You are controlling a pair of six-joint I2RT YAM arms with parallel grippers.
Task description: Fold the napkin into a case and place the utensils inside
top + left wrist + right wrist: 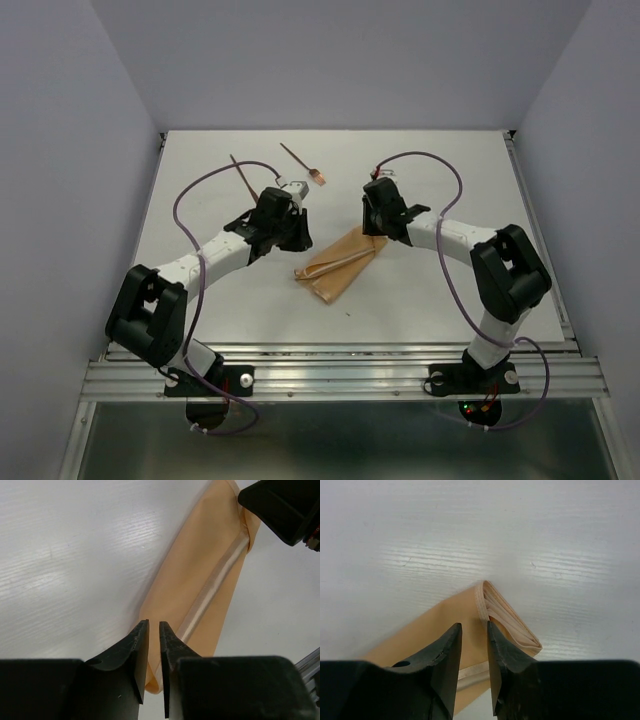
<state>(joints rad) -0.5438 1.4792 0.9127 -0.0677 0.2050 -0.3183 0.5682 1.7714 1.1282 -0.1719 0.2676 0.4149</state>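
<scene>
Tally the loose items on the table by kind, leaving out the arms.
Folded napkin case: 1
Forked utensil: 1
Plain pointed utensil: 1
Total: 3

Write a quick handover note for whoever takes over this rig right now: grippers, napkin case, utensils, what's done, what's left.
Left gripper: slightly open, empty, over the near-left end of the case.
Right gripper: slightly open, empty, over the case's far-right end.
Case: folded, lying diagonally mid-table.
Fork and plain stick: on the table beyond the case, apart from each other, not inside it.
Done: the fold.
Left: pick both up and slide them into the case.
</scene>
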